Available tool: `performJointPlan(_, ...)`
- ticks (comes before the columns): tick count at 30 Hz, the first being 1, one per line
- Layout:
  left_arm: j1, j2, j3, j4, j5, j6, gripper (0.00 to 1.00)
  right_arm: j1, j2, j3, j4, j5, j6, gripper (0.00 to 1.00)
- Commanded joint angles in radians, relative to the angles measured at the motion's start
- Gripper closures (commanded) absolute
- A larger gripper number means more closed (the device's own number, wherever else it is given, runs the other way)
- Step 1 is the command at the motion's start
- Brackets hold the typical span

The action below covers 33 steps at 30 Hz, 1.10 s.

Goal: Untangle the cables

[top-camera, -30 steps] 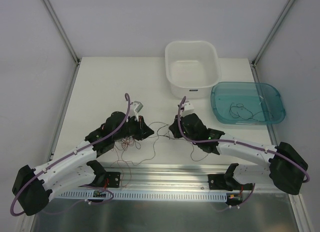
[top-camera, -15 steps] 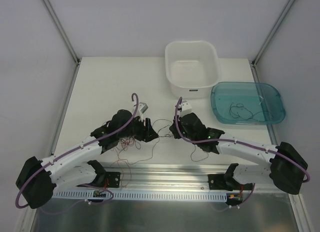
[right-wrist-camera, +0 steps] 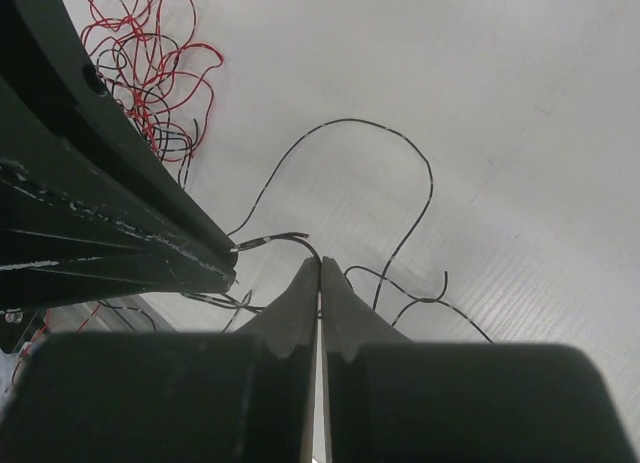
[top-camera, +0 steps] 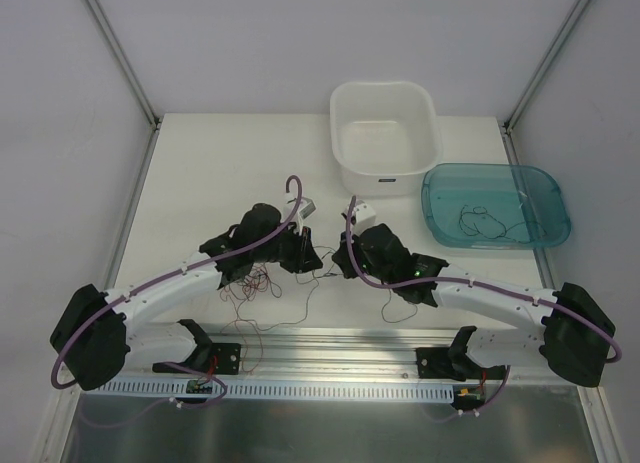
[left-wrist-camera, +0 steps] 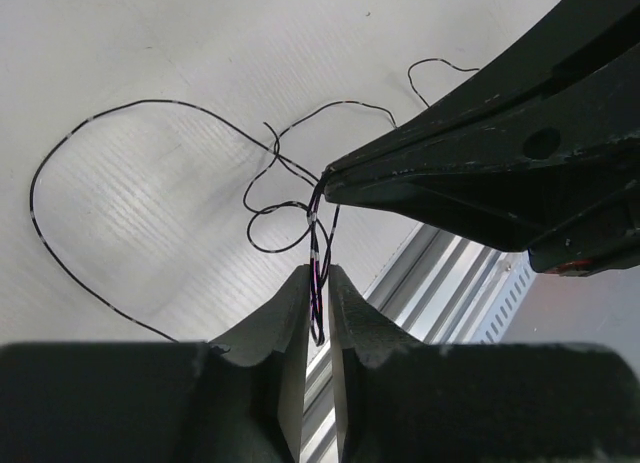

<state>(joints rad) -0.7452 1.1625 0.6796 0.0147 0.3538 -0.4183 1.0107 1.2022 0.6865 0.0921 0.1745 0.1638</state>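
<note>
The cables are thin red and black wires lying loose in a tangle (top-camera: 258,283) on the white table, near the front edge. My left gripper (top-camera: 316,261) meets my right gripper (top-camera: 336,263) tip to tip at the table's middle. In the left wrist view, the left gripper (left-wrist-camera: 318,274) is closing on a doubled black strand (left-wrist-camera: 317,245), with the right fingers (left-wrist-camera: 470,173) pinching the same wire just above. The right gripper (right-wrist-camera: 320,264) is shut on a black strand (right-wrist-camera: 290,237) that runs to the left fingers (right-wrist-camera: 120,223). Red curls (right-wrist-camera: 150,53) lie to the left.
A white tub (top-camera: 384,173) stands at the back, right of centre. A teal tray (top-camera: 440,198) to its right holds a separate dark wire (top-camera: 482,221). A metal rail (top-camera: 330,341) runs along the table's near edge, between the arm bases.
My left arm has swung right, bringing its gripper up to the right gripper's tip. It opened on the way and is closing again on the black strand. The right arm barely moved.
</note>
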Motion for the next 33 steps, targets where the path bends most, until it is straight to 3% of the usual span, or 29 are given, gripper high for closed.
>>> performJointPlan(1,0.000,0.003,0.037,0.016,0.031,0.030,0.89,0.005,-0.003,0.044,0.020,-0.017,-0.023,0.99)
performJointPlan(10,0.000,-0.127,-0.055,0.016,-0.022,0.004,1.00,-0.035,0.013,0.024,-0.043,0.036,0.038,0.99)
performJointPlan(18,0.000,-0.172,-0.130,0.016,0.151,0.026,1.00,-0.107,-0.009,0.001,-0.035,-0.027,0.098,0.99)
performJointPlan(21,0.000,-0.179,-0.150,0.018,0.123,0.010,1.00,-0.113,-0.007,0.008,-0.058,-0.026,0.097,0.99)
performJointPlan(28,0.000,-0.355,-0.193,0.079,0.004,-0.008,1.00,-0.144,0.003,0.001,-0.115,-0.013,0.137,0.99)
performJointPlan(31,0.000,-0.470,-0.248,0.111,-0.163,-0.089,1.00,-0.144,0.002,0.011,-0.133,-0.010,0.140,0.99)
performJointPlan(32,0.000,-0.495,-0.262,0.110,-0.314,-0.124,1.00,-0.144,-0.001,0.010,-0.132,-0.021,0.140,1.00)
performJointPlan(33,0.000,-0.507,-0.285,0.097,-0.375,-0.154,0.95,-0.144,-0.010,0.008,-0.124,-0.030,0.135,0.99)
